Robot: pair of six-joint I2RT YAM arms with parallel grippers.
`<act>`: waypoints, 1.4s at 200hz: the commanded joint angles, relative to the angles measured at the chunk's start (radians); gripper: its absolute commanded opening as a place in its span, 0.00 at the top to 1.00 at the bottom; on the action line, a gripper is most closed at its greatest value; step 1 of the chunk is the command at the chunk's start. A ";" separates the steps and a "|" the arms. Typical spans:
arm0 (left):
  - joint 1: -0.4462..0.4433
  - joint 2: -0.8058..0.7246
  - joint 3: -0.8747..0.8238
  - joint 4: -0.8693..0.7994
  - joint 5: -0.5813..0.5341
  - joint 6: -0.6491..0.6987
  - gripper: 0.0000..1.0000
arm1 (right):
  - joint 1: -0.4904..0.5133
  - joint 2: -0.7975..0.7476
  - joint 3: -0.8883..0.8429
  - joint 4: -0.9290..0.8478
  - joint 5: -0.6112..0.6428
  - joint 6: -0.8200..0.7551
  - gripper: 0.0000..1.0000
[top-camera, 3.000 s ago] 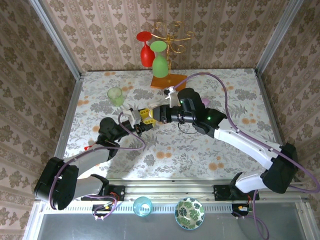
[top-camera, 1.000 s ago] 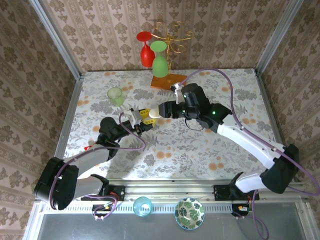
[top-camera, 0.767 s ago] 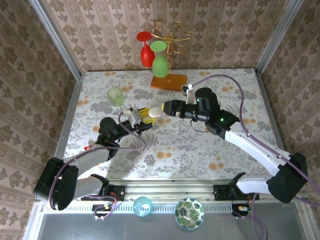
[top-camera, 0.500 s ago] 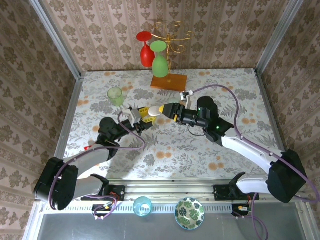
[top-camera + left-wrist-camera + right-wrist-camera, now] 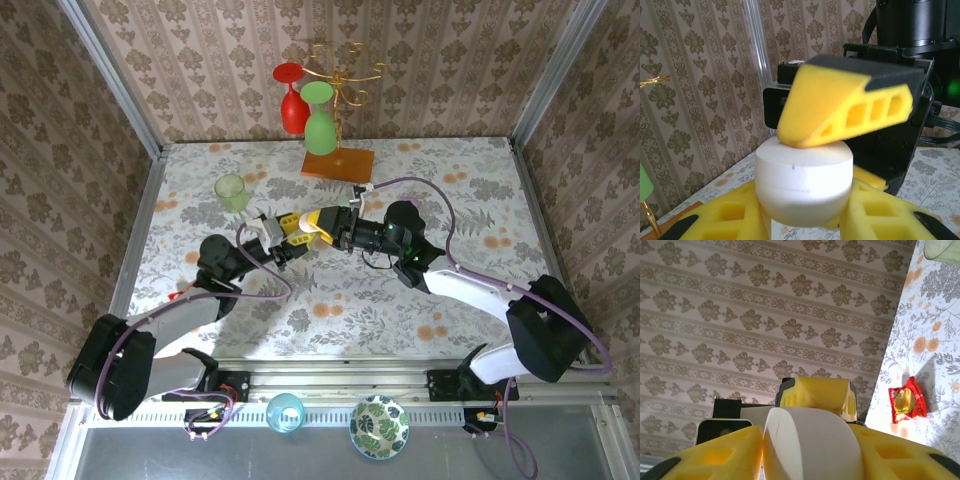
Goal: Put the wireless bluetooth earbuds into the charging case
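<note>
My left fingers (image 5: 730, 220) are clamped narrow on the white oval charging case (image 5: 802, 180), held up above the bench (image 5: 330, 330) near its middle. My right fingers (image 5: 715, 457) reach in from 3 o'clock and press it, one on each side. A pale green plastic cup (image 5: 231, 191) stands at 10 o'clock, a red wrapper (image 5: 905, 402) lies at 8.

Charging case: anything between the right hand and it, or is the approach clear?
Nothing visible stands in the way. The charging case is clamped in the left hand, and the right hand is on it too, its yellow fingers pressed against both sides of the case.
</note>
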 commanded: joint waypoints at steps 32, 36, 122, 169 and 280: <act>-0.007 -0.018 0.014 0.014 -0.001 -0.008 0.72 | 0.004 -0.019 -0.007 0.040 -0.016 -0.003 0.78; -0.007 -0.018 0.013 0.014 -0.001 -0.007 0.72 | 0.004 -0.020 -0.007 0.037 -0.017 -0.006 0.78; -0.024 -0.051 -0.010 -0.273 -0.044 0.203 0.09 | -0.029 -0.118 -0.012 -0.422 0.280 -0.365 0.80; -0.055 -0.024 -0.043 -0.384 -0.149 0.230 0.01 | -0.099 -0.004 -0.111 -0.378 0.419 -0.288 0.81; -0.063 -0.033 -0.098 -0.390 -0.290 0.201 0.00 | -0.120 0.320 -0.111 -0.292 0.507 -0.260 0.74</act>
